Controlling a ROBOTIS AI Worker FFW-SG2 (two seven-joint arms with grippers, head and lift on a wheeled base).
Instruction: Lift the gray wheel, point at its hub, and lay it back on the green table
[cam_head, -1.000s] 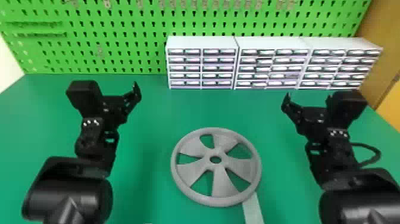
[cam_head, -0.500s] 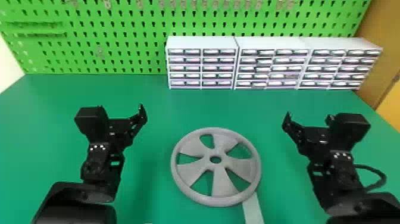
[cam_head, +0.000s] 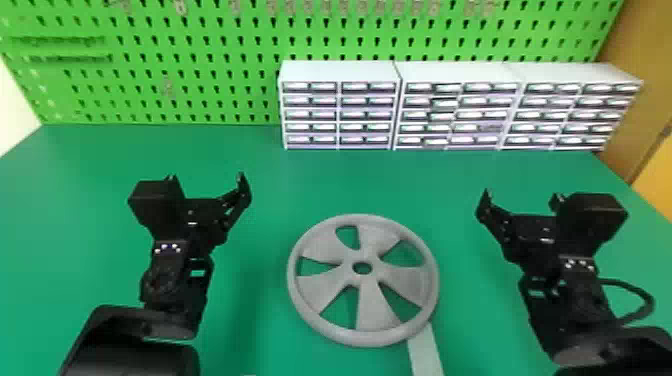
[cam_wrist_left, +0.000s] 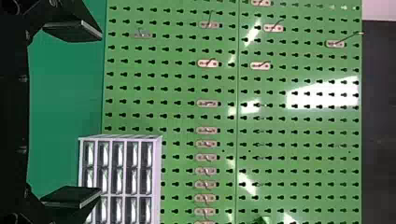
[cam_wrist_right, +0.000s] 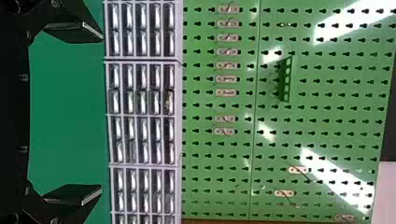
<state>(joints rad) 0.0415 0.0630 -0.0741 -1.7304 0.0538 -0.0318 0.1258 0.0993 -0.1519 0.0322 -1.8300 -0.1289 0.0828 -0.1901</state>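
Currently, gray five-spoke wheel (cam_head: 372, 307): lying flat between my arms, unlifted; I judge the step in hand to be the approach before the lift.
Green table (cam_head: 305, 180): beneath the wheel, with a pale strip (cam_head: 426, 350) meeting the near rim (cam_head: 370, 338).
Left gripper (cam_wrist_left: 101, 113): fingers spread wide, holding nothing, apart from the wheel on my left.
Right gripper (cam_wrist_right: 102, 113): likewise wide and empty, on my right.
Hub (cam_head: 362, 279): facing up; pointing at it should wait for the lift.
Opposite rim edges: next, I should lower both grippers here and close evenly, since uneven grips could tip it.
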